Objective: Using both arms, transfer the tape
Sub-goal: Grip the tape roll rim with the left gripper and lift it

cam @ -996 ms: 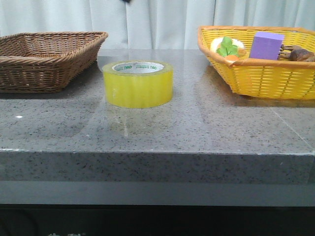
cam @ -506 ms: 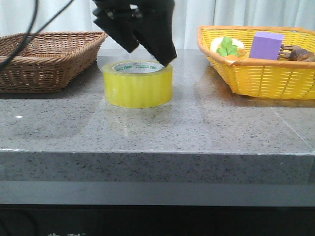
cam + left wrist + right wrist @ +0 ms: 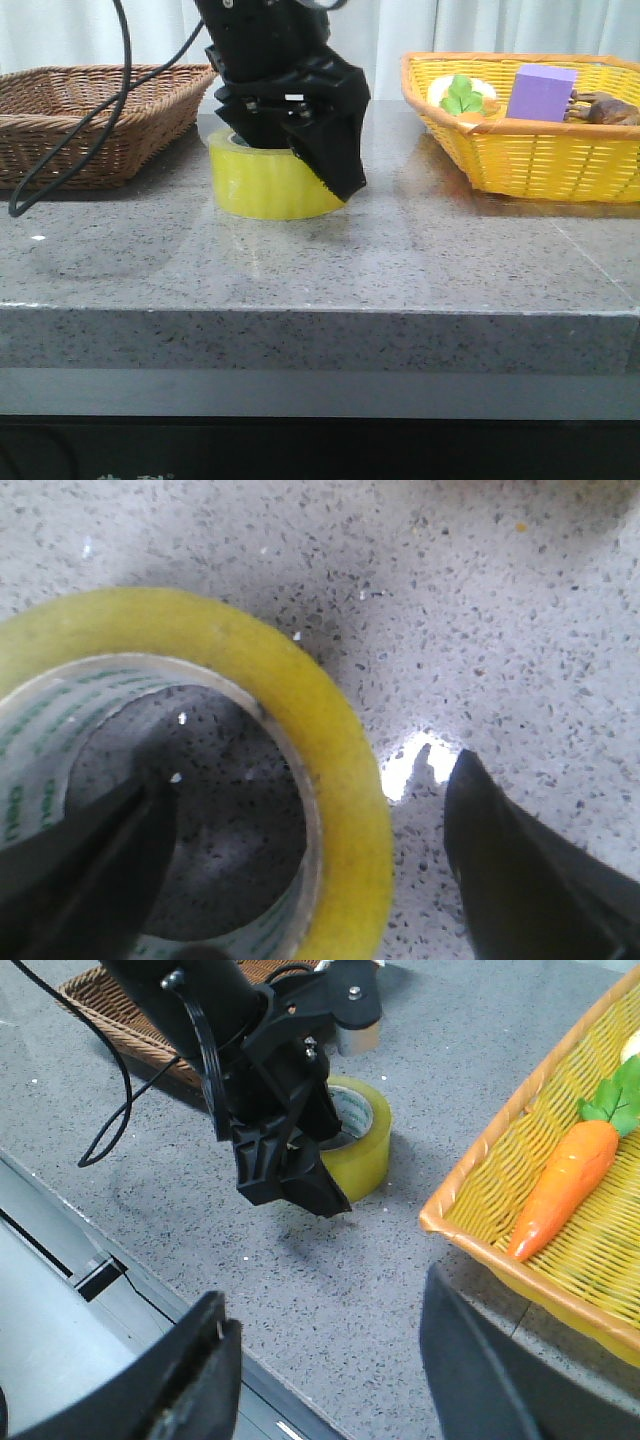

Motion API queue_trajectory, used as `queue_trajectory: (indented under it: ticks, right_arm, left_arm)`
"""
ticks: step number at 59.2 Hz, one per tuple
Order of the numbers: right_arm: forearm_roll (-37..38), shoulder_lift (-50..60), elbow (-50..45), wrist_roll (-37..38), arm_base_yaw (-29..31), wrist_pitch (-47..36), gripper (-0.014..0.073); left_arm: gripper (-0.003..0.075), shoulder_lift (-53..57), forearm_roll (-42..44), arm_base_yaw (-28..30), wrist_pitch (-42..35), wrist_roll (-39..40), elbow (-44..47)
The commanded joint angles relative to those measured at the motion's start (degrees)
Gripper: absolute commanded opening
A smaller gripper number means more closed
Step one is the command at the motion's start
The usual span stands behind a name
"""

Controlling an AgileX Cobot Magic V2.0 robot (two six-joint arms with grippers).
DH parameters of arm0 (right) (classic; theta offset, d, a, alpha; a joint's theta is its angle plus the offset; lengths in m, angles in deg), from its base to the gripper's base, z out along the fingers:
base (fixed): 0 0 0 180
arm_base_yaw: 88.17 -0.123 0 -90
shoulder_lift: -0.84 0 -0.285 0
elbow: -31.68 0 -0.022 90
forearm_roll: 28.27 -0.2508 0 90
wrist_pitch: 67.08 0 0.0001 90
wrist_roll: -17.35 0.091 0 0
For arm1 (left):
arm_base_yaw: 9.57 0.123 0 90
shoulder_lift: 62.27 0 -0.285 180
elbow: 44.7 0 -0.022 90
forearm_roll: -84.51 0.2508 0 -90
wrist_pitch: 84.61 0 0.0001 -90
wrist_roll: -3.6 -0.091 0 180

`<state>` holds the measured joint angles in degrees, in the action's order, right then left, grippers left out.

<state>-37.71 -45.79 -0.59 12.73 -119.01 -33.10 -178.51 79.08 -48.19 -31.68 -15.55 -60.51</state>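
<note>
A gray speckled table (image 3: 420, 270) holds three things. A brown basket (image 3: 90, 115) sits on the left, the yellow tape (image 3: 260, 180) in the middle, a yellow basket (image 3: 530, 150) on the right.

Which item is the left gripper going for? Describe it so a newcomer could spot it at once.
On the grey table, look between the brown basket and the yellow basket. The tape stands there under the left gripper: a wide translucent yellow roll, the only item outside a basket.

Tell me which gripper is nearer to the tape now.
Left. The left gripper straddles the wall of the tape, one finger inside the core. The right gripper hangs open, well away from it.
</note>
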Motion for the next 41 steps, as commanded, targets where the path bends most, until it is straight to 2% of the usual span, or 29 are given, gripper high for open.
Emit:
queue_trajectory:
  ticks: [1, 5, 12, 21, 28, 41]
  right_arm:
    - [-0.3, 0.2, 1.4, -0.2, 0.0, -3.9, 0.0428]
    - [-0.3, 0.2, 1.4, -0.2, 0.0, -3.9, 0.0428]
    - [-0.3, 0.2, 1.4, -0.2, 0.0, -3.9, 0.0428]
    - [-0.3, 0.2, 1.4, -0.2, 0.0, -3.9, 0.0428]
    - [-0.3, 0.2, 1.4, -0.2, 0.0, -3.9, 0.0428]
    - [-0.3, 0.2, 1.4, -0.2, 0.0, -3.9, 0.0428]
  left_arm:
    - [0.0542, 2.2, -0.9, -0.5, -2.0, 0.1, -1.9]
    - [0.0492, 2.2, -0.9, -0.5, -2.0, 0.1, -1.9]
    - [0.0318, 2.2, -0.9, -0.5, -2.0, 0.1, -1.9]
    - [0.0185, 2.2, -0.9, -0.5, -1.9, 0.1, -1.9]
    - [0.0158, 2.2, -0.9, -0.5, -1.9, 0.1, -1.9]
    - [0.0156, 2.3, -0.9, -0.5, 0.5, 0.1, -5.0]
